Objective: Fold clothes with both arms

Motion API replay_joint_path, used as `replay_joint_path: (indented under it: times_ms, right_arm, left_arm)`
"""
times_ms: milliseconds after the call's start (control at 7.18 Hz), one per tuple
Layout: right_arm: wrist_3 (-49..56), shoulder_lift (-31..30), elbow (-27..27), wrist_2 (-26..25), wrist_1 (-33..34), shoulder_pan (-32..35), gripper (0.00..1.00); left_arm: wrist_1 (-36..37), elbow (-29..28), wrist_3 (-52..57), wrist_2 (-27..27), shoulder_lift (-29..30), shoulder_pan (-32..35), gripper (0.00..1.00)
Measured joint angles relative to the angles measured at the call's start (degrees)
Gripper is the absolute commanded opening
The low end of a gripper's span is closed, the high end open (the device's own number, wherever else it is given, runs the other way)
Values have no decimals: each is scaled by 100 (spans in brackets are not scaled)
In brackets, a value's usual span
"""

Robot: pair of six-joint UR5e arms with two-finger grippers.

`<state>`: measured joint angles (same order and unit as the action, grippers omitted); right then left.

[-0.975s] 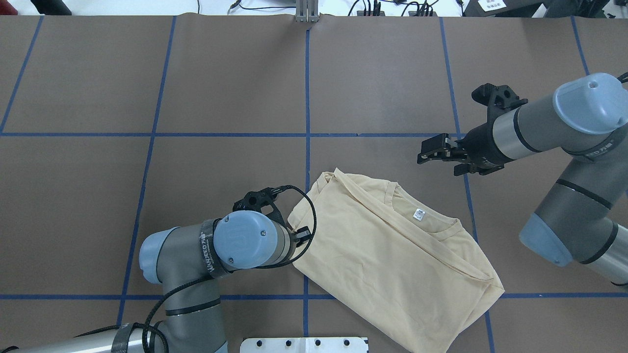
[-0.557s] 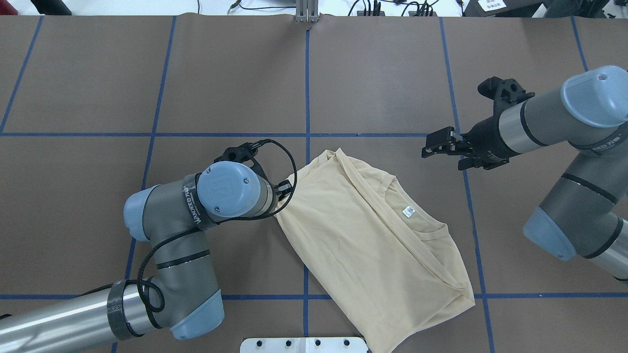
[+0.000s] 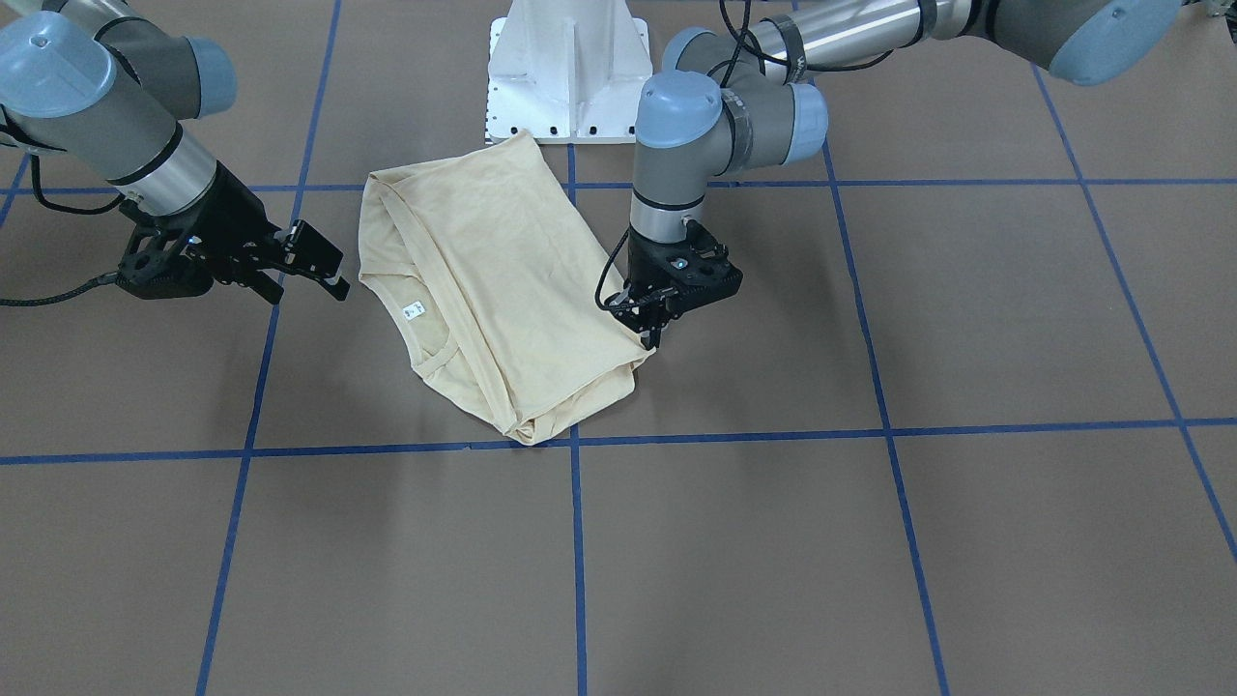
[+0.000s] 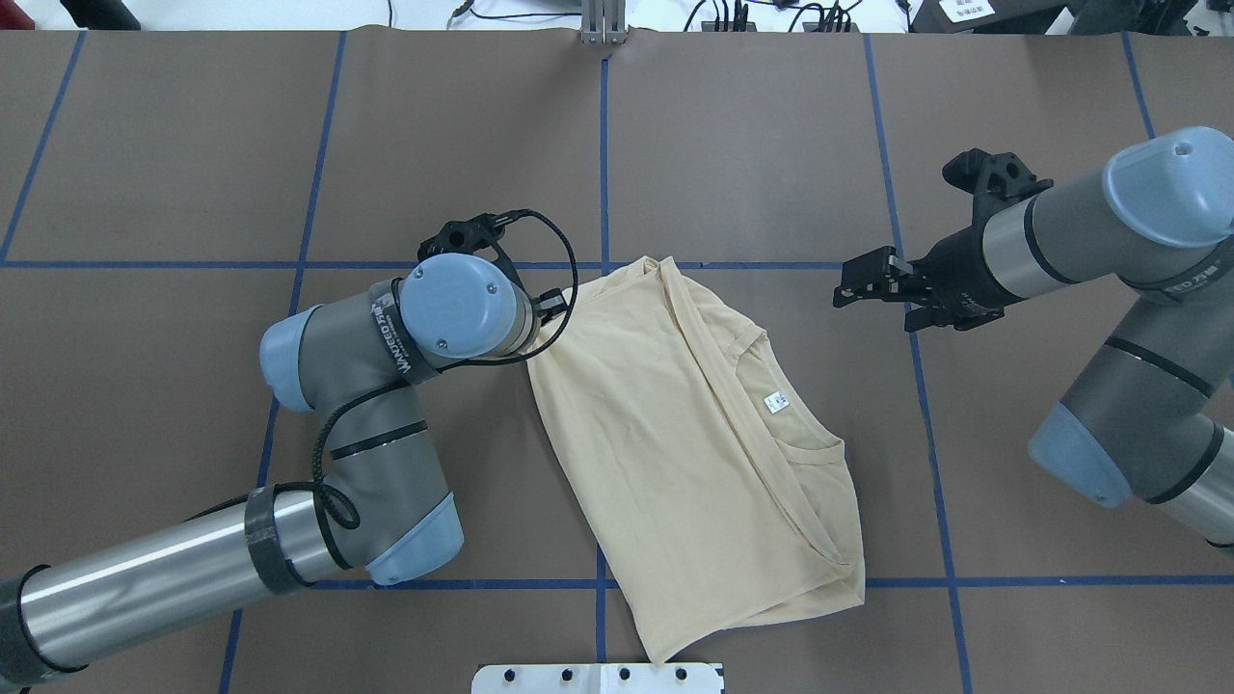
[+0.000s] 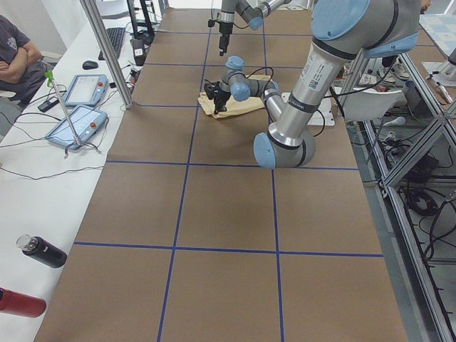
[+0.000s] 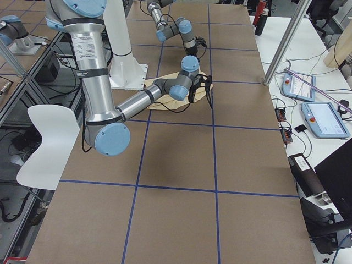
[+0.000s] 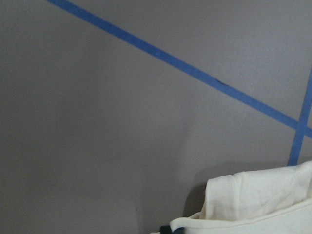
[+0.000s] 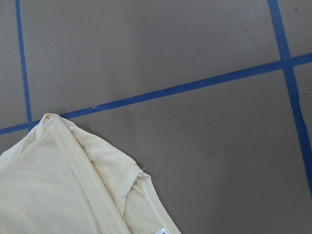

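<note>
Two arms in play: left gripper (image 3: 659,327) has its jaws clamped on a corner of the folded cream T-shirt (image 4: 675,443) lying mid-surface (image 4: 752,145); right gripper (image 4: 861,280) hangs nearby, jaws parted, empty.

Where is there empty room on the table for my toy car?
The far row of squares, between the blue tape line and the far edge of the table, is mostly bare. The middle is crowded: the T-shirt lies there, the left pincer at its edge, the right pincer near its collar, the white base at the near edge.
</note>
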<state>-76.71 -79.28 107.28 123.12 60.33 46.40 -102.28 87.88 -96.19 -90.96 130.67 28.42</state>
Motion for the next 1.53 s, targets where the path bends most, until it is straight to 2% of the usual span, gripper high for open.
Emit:
replay_joint_path:
  times_ms: [279,696,975,1253,1532]
  right_arm:
    - [2,0,-48,2,-30,1,100]
    - [5,0,-71,-18,-46,1,100]
    - [3,0,-78,-45,-53,1,100]
    - [0,1,-107,-65,-62,1,100]
    - [169,6,-90,-70,-59,-4,100]
  left_arm:
    - [-508,-636,217,77,353,229,0]
    - [-1654,-1595,604,310,616,639,0]
    - [-2320,-2016,753,696,731,724,0]
    - [-2880,-2291,796,902,760,733,99]
    - [-2997,-2234,1091,916,740,759,100]
